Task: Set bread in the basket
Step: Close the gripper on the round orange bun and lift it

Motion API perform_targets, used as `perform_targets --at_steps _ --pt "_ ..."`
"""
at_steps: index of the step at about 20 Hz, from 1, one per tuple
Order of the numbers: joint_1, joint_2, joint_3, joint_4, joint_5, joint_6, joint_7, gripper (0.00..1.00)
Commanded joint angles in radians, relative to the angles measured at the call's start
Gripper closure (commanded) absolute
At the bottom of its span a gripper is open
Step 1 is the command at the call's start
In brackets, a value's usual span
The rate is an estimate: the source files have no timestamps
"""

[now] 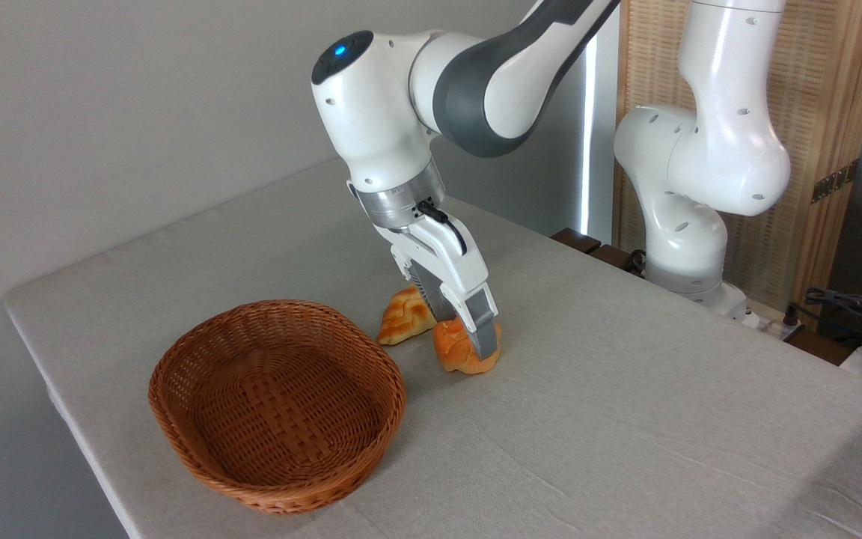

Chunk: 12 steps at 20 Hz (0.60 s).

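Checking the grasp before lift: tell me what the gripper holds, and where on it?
The gripper sits over the bun, fingers down its sides. The bun rests on the table; whether the jaws are clamped cannot be told.

grey wall (102, 97), wooden screen (827, 150), cloth-covered table (625, 419)

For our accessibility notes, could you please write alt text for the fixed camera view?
A white robot arm's gripper is down around a small orange bun on a grey table. A paler loaf lies just behind the bun, and an empty wicker basket sits to the left.
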Motion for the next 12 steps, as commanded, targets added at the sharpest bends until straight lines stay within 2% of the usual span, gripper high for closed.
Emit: perform_targets --at_steps 1,4,6,12 --pt "-0.014 -0.009 0.009 -0.015 0.016 0.021 0.030 0.58" --pt "-0.014 -0.009 0.009 -0.015 0.016 0.019 0.044 0.69" --pt "-0.014 -0.009 0.009 -0.015 0.016 0.013 0.051 0.72" --pt "-0.014 -0.007 0.009 -0.012 0.017 0.006 0.061 0.72"
